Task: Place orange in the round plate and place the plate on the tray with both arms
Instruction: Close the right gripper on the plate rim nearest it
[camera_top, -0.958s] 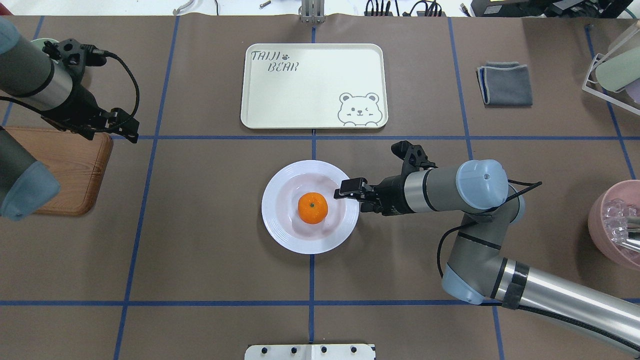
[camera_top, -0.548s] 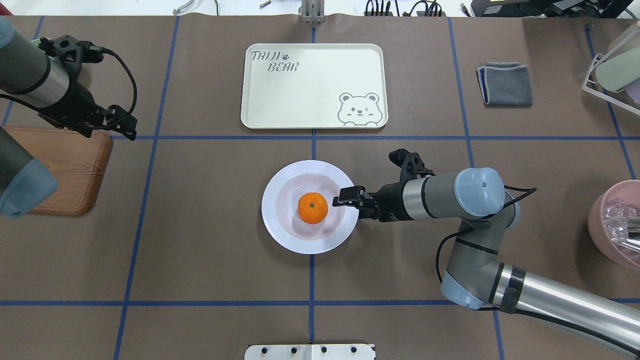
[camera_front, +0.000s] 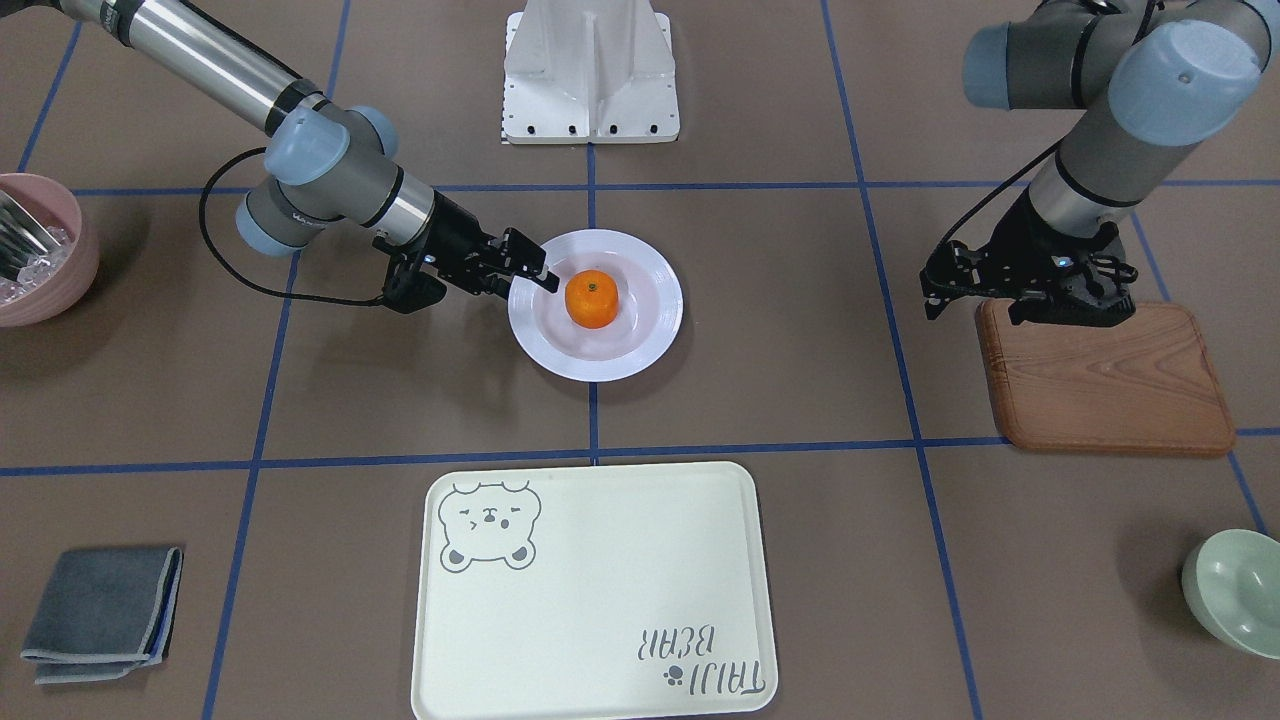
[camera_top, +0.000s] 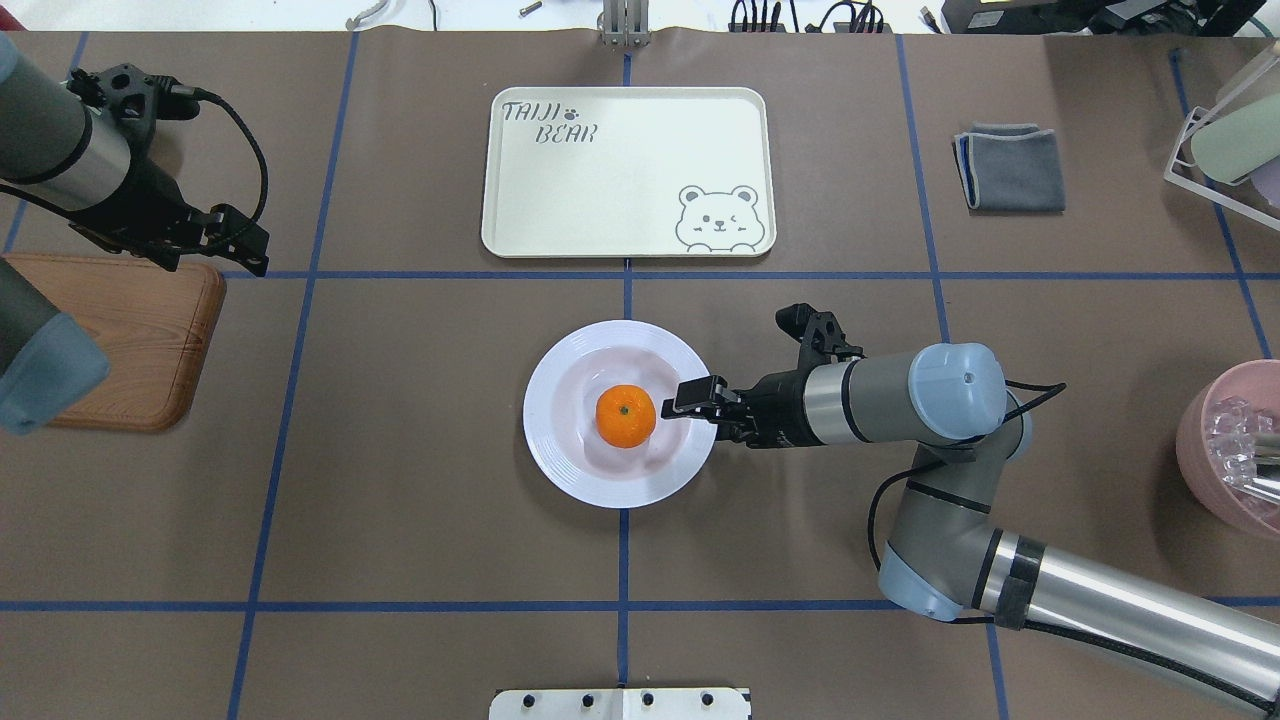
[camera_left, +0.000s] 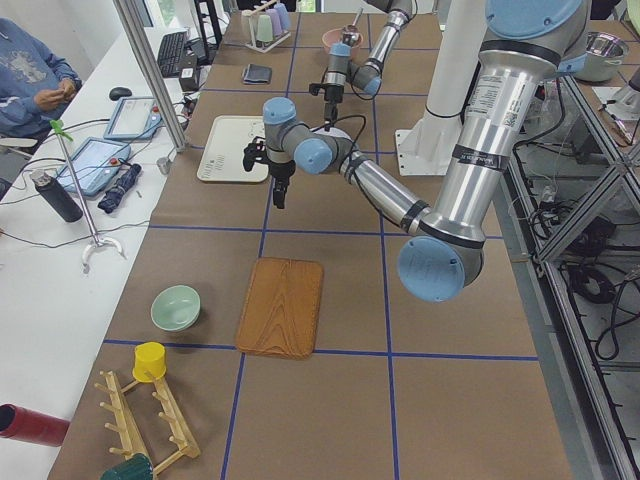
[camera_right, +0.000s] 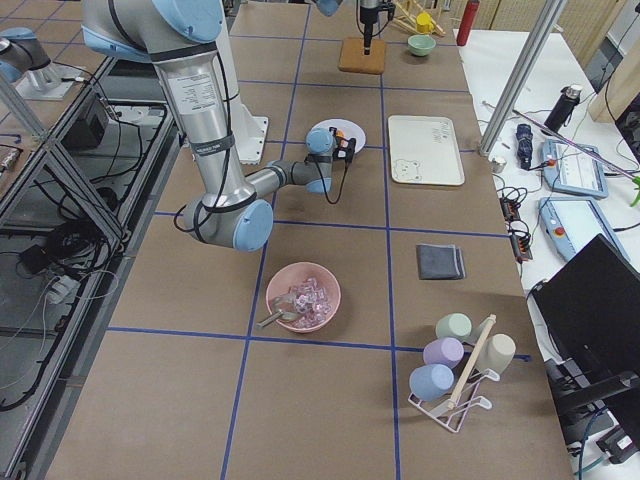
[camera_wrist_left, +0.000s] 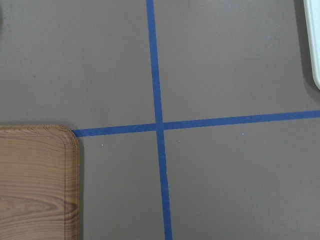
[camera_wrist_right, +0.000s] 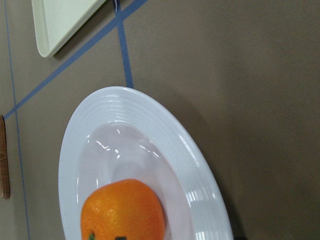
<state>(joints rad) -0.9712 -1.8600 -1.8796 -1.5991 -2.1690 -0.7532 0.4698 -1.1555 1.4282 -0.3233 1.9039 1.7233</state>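
The orange (camera_top: 626, 416) (camera_front: 591, 298) lies in the middle of the white round plate (camera_top: 548, 400) (camera_front: 650, 340), which stands on the table just nearer the robot than the tray (camera_top: 620, 170) (camera_front: 600, 590). My right gripper (camera_top: 690, 397) (camera_front: 530, 270) is level with the plate's right rim, its jaws open around the rim's edge and a little short of the orange. The right wrist view shows the orange (camera_wrist_right: 122, 210) and the ribbed rim (camera_wrist_right: 200, 165) close up. My left gripper (camera_top: 240, 240) (camera_front: 972, 312) hangs open and empty over the far corner of the wooden board.
A brown wooden board (camera_top: 130, 340) lies at the left edge. A folded grey cloth (camera_top: 1010, 170), a cup rack (camera_top: 1225, 140) and a pink bowl (camera_top: 1230, 450) sit on the right. A pale green bowl (camera_front: 1235, 590) sits beyond the board. A person (camera_left: 35, 70) sits past the table.
My right gripper has slid along the plate's right rim toward the robot and closer to the orange. My left arm has drifted slightly left and away.
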